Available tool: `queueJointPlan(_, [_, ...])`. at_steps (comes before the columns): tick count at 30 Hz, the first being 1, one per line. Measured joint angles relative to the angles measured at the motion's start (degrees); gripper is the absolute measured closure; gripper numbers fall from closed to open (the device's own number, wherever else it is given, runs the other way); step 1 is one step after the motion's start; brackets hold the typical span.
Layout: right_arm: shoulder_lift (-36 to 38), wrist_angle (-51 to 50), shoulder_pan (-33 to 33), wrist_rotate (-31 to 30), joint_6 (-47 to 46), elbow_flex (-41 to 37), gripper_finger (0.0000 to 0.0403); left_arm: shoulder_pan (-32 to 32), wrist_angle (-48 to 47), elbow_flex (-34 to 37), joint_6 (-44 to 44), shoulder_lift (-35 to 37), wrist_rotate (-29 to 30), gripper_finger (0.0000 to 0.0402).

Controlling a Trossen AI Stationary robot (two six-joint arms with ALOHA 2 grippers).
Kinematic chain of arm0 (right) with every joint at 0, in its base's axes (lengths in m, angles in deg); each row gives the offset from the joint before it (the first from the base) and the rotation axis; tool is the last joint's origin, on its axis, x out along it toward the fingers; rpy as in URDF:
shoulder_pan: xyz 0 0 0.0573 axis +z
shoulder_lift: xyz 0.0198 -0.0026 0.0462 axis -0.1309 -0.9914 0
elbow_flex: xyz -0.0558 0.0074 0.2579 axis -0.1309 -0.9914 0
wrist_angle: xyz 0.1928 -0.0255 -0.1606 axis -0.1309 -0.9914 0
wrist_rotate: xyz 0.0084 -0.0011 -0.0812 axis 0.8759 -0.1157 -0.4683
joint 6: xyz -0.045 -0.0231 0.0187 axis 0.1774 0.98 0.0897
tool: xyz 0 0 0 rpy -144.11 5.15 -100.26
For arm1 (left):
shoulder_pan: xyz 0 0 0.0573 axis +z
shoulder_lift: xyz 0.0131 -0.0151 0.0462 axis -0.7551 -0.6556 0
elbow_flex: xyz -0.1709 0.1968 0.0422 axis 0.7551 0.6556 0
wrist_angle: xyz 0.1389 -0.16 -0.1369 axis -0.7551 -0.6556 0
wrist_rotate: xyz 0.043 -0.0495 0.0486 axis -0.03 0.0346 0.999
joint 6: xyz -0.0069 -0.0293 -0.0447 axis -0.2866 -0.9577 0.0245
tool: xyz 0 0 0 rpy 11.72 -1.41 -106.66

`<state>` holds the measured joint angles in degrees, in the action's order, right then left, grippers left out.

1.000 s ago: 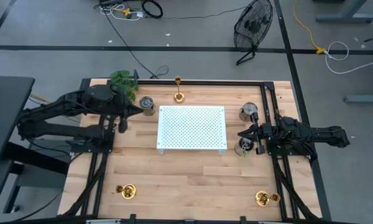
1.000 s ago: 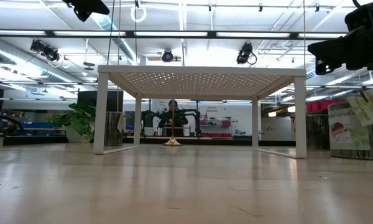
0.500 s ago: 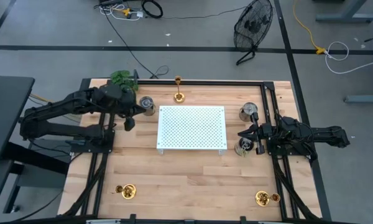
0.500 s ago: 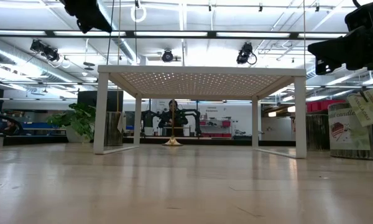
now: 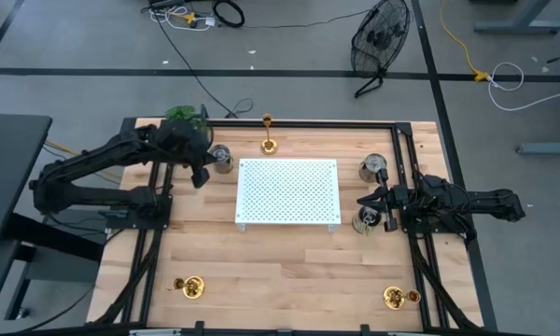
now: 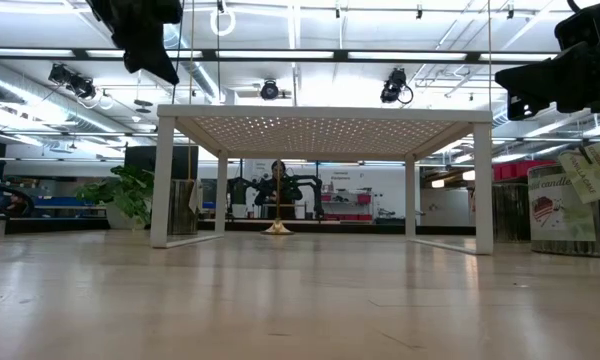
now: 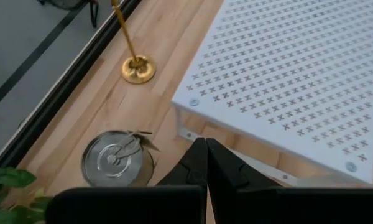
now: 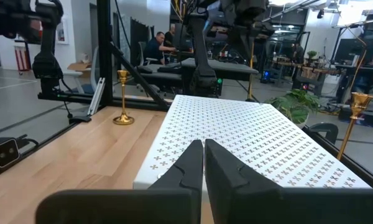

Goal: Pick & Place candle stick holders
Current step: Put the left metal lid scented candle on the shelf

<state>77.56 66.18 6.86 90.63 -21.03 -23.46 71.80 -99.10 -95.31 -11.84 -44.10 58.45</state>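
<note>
Low view: tin (image 6: pixel 568 212) at right reads "candle"; left gripper (image 7: pixel 206 163) pressed together, right gripper (image 8: pixel 203 155) too

1. Ceiling lights (image 6: pixel 269 90) shine evenly bright over the counter (image 5: pixel 280 271).
2. Shadows there are soft and faint.
3. The perforated white rack (image 7: pixel 298 81) glares slightly in the left wrist view.
4. Near fingers (image 8: pixel 186 171) look blurred.

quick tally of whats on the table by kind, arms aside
gold holders: 3 (tall, short, short)
metal tins: 3 ()
white rack: 1
plant: 1
total: 8
</note>
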Motion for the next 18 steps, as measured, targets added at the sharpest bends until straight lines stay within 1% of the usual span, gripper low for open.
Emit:
queueJointPlan(2, [0.0, 0.0, 0.0, 0.0, -0.01, 0.0, 0.0382, 0.99, -0.25, 0.0, 0.03, -0.42, -1.01, 0.0399])
queueJointPlan(18, [0.01, -0.01, 0.0, 0.0, 0.01, 0.02, 0.0382, 6.42, -0.26, 0.0, 0.11, -2.39, -1.12, 0.0399])
